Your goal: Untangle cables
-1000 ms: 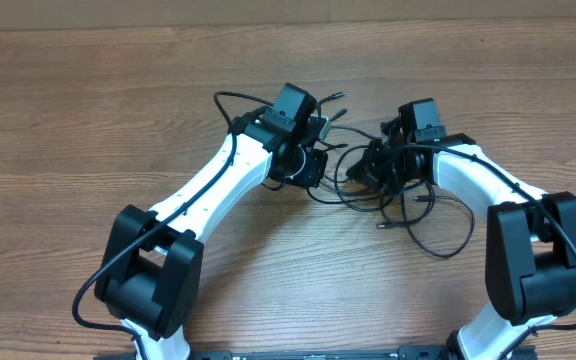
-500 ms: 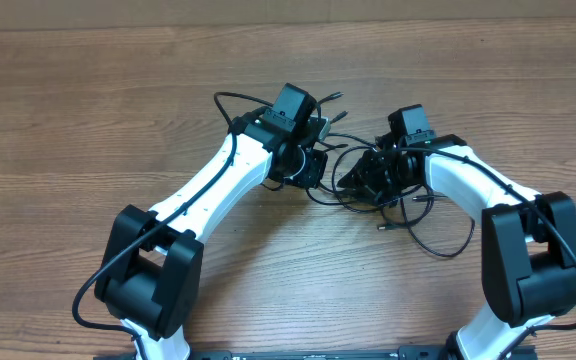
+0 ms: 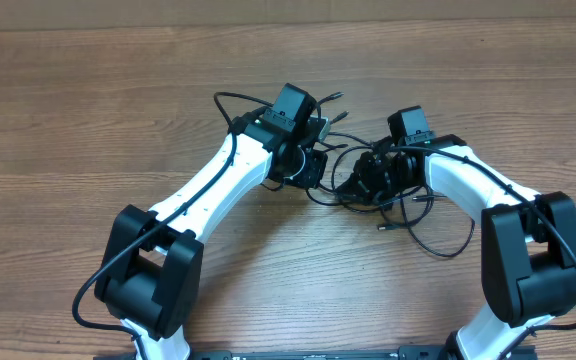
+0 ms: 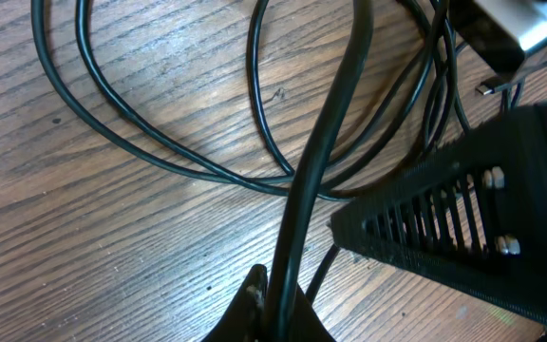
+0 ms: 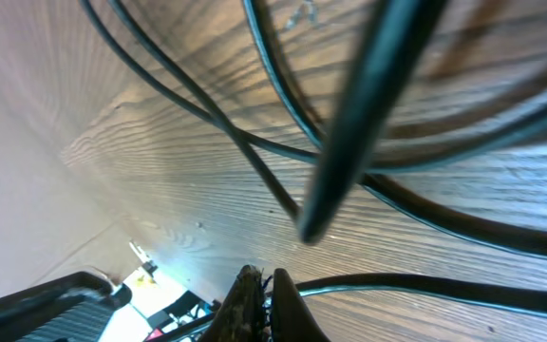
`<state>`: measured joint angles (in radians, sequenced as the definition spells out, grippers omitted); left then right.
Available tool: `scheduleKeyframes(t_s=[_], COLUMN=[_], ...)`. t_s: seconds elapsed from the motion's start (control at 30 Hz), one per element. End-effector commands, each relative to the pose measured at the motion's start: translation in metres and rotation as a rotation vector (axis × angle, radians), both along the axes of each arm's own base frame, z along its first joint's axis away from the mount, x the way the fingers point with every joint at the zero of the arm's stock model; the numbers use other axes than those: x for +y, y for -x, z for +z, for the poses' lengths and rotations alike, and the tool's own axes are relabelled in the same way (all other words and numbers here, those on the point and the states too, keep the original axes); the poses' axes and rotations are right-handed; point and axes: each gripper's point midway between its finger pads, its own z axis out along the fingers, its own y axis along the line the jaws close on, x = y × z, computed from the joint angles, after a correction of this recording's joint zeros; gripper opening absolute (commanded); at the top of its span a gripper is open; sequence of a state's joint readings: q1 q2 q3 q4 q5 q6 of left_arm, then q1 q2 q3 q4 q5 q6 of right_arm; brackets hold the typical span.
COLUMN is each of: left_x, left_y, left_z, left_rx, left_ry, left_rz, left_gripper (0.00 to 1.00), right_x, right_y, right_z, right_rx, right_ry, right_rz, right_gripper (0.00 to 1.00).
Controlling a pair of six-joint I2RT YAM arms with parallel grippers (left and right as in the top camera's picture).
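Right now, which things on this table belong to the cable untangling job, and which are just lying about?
Part of the job: cables, tangled between the two arms; left gripper, shut on a cable; right gripper, shut, a cable running out from its tips.

Not part of it: wooden table; the arms' own thicker wiring.

Robot manipulation bench, of a laboratory or test-room kind. Two white-and-black jointed arms, the left arm (image 3: pixel 223 172) and the right arm (image 3: pixel 468 182), rise from a black base rail (image 3: pixel 318 353) at the near edge of a wood-grain surface (image 3: pixel 88 90). Thin black cables (image 4: pixel 323 133) lie between them.
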<state>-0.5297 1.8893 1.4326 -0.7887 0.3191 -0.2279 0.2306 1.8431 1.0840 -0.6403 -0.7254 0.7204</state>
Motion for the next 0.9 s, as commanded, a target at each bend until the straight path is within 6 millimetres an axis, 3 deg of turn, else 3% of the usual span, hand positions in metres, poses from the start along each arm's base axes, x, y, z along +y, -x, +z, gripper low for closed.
scheduleKeyframes(t_s=[0.0, 0.1, 0.23, 0.53, 0.87], left_x=[-0.002, -0.002, -0.002, -0.002, -0.002], left_y=[0.000, 0.000, 0.000, 0.000, 0.000], left_z=[-0.003, -0.003, -0.003, -0.003, -0.003], left_rx=[0.000, 0.000, 0.000, 0.000, 0.000], left_ry=[0.002, 0.002, 0.002, 0.002, 0.002], left_rz=[-0.028, -0.028, -0.028, -0.028, -0.027], left_gripper=[0.04, 0.04, 0.04, 0.04, 0.04], right_x=[0.002, -0.005, 0.001, 0.013, -0.012], right_y=[-0.012, -0.022, -0.028, -0.019, -0.007], right_z=[0.002, -0.006, -0.011, -0.033, -0.065], right_rx=[-0.014, -0.018, -0.063, -0.127, -0.143], right_ry=[0.015, 0.087, 0.133, 0.248, 0.404], right_rz=[-0.037, -0.107, -0.127, -0.092, -0.116], right_gripper=[0.04, 0.04, 0.04, 0.04, 0.04])
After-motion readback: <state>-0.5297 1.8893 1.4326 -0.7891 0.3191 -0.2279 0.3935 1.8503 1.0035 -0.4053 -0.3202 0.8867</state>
